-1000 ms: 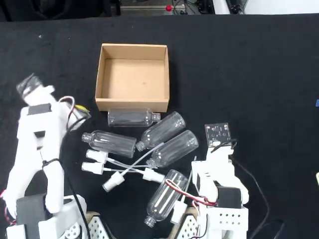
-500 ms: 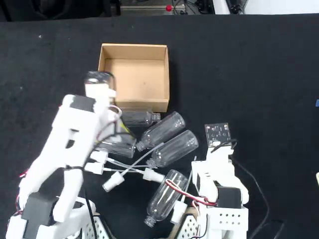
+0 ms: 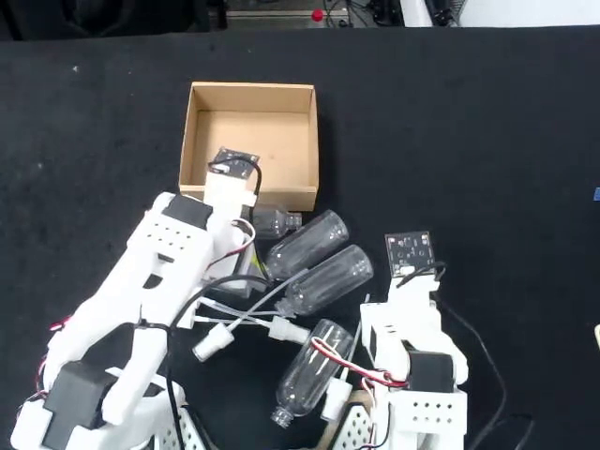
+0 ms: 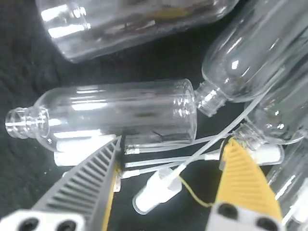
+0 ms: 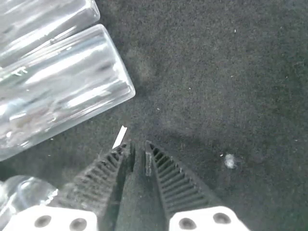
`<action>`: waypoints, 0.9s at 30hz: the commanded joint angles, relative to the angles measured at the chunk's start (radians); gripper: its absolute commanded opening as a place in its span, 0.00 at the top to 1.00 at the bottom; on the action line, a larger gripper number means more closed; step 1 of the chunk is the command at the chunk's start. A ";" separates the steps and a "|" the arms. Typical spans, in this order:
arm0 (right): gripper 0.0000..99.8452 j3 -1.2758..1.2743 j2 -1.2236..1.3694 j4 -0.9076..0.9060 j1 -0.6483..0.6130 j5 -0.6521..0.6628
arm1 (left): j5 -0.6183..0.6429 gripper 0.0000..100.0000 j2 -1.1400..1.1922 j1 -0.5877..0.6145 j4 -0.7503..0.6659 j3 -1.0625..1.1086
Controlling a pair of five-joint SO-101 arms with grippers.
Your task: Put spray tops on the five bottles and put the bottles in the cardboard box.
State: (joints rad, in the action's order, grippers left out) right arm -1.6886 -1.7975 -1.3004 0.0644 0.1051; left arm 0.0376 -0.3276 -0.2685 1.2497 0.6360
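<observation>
arms (image 3: 155,267): white shells, black servos | cables (image 3: 330,354): red, black | left hand (image 4: 175,141): grey finger, yellow finger

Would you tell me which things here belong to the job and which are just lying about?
Job: bottles, spray tops, box.
Lying about: blue item at the right edge, red knob at the back.

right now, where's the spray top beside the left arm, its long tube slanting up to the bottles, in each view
High view: the spray top lies on the table beside the left arm.
Left wrist view: the spray top sits between the open left gripper's fingers.
Right wrist view: not in it.
Shared landmark: a second spray top nearby, by the yellow finger in the left wrist view.
</observation>
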 commanded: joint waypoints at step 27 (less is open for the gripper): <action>0.99 0.007 -0.094 -0.005 0.015 0.008 | -0.327 0.70 -0.018 0.432 -0.107 0.044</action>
State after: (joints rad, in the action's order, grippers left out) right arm -1.6886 -1.7975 -1.3004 0.0644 0.1051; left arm -0.2294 -0.3414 0.0752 1.1347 0.7020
